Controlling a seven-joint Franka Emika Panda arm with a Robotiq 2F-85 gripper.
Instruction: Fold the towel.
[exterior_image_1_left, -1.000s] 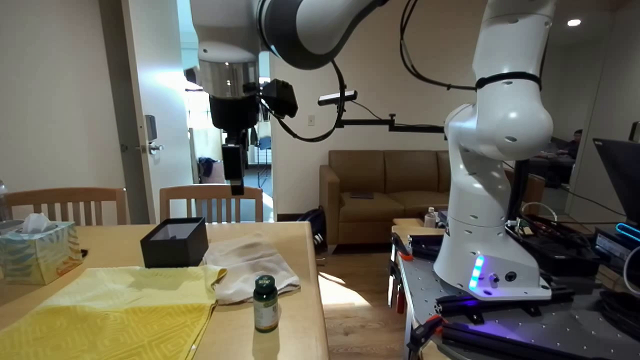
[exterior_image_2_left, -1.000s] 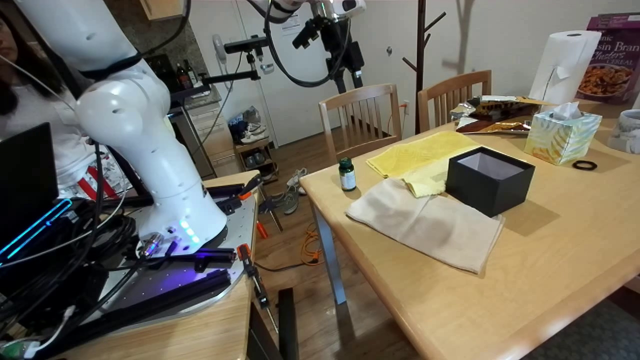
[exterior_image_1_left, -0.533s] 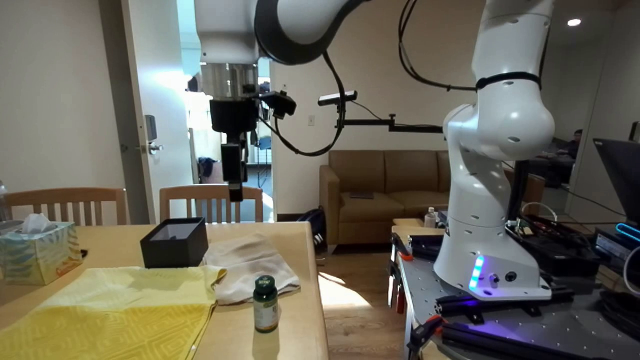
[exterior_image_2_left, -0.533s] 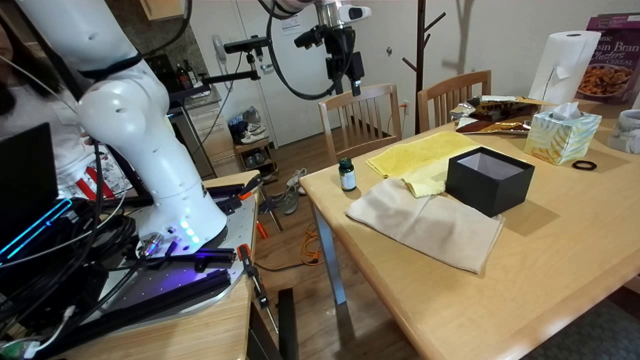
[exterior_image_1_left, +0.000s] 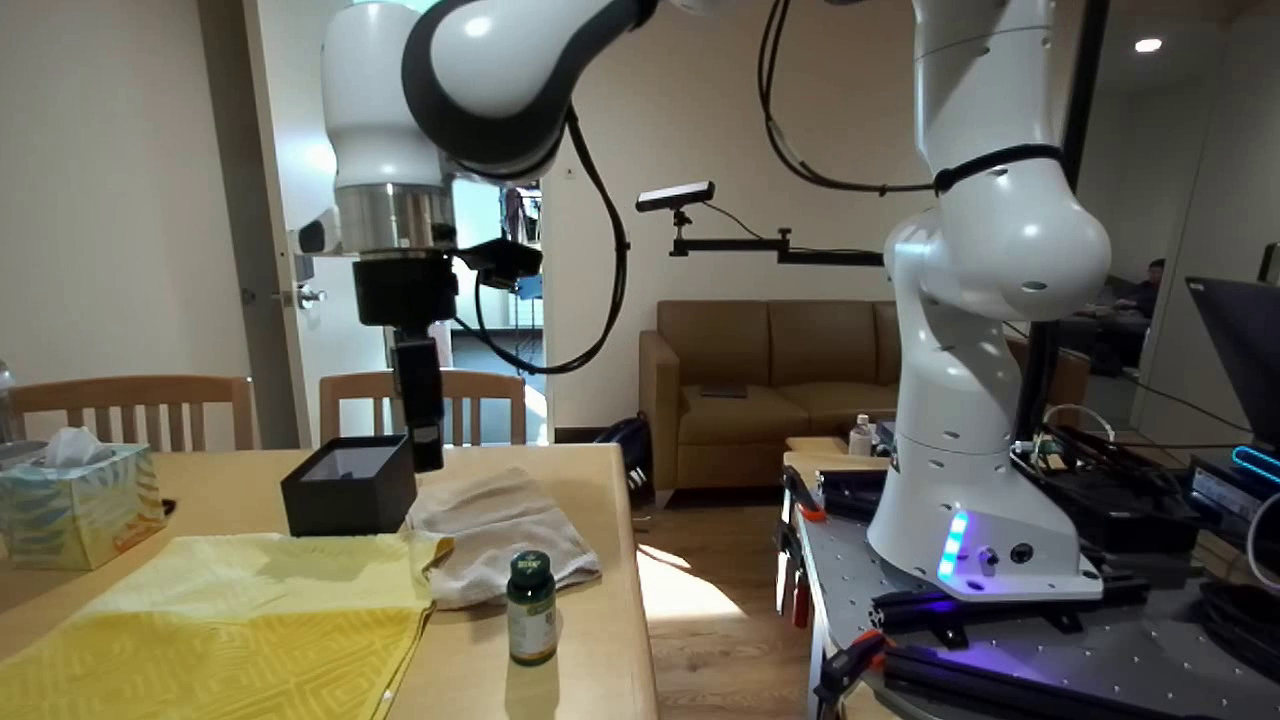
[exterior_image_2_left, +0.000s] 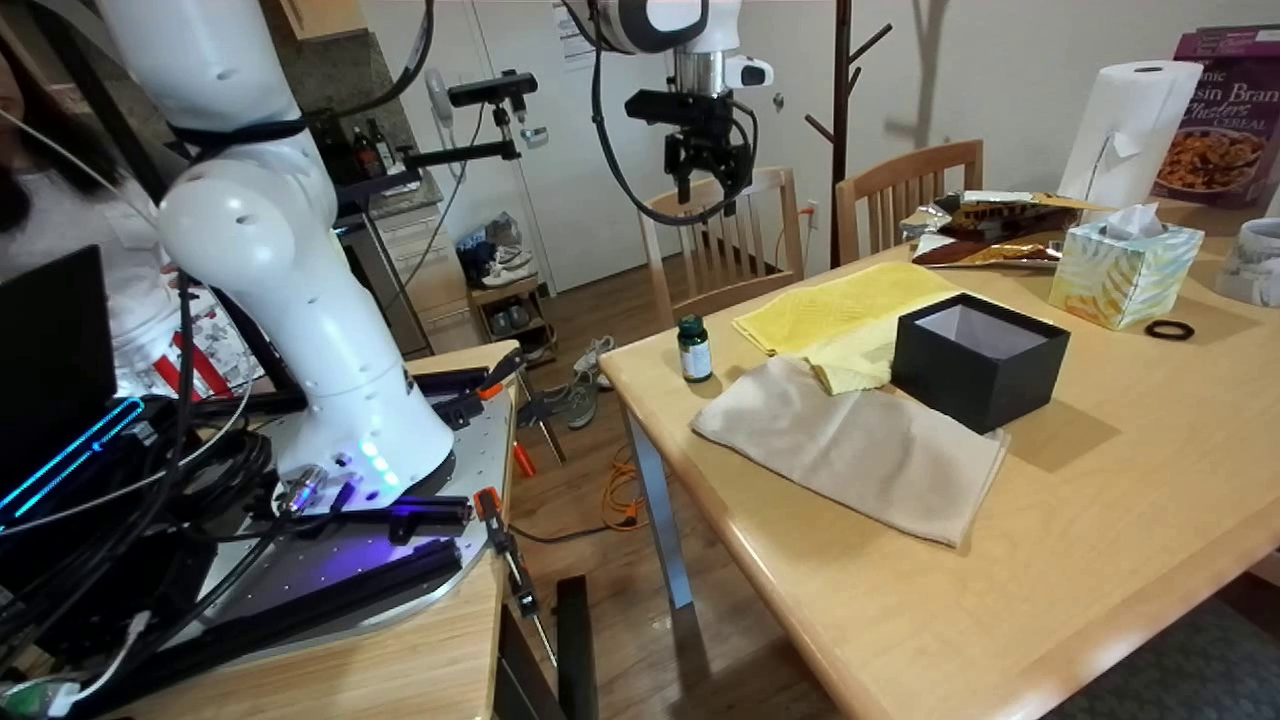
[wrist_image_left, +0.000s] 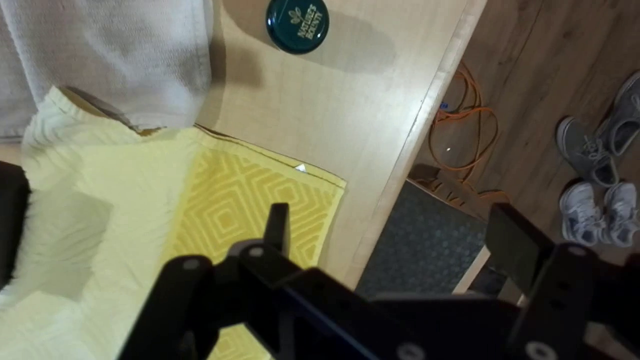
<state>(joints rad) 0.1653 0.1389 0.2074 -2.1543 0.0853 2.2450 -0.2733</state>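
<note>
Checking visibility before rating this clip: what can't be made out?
Yellow towel: cut off by the left and lower edges in an exterior view; partly covered by the gripper in the wrist view.
Black box: dark spot inside too small to identify in an exterior view.
Bottle: label's fine print too small in both exterior views.
Person: face cut off by an exterior view's left edge.

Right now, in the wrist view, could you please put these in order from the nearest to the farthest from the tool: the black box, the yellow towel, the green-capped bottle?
1. Yellow towel: nearest, partly hidden behind the tool.
2. Green-capped bottle: next, at the picture's top edge.
3. Black box: farthest, cut off at the picture's left edge.
</note>
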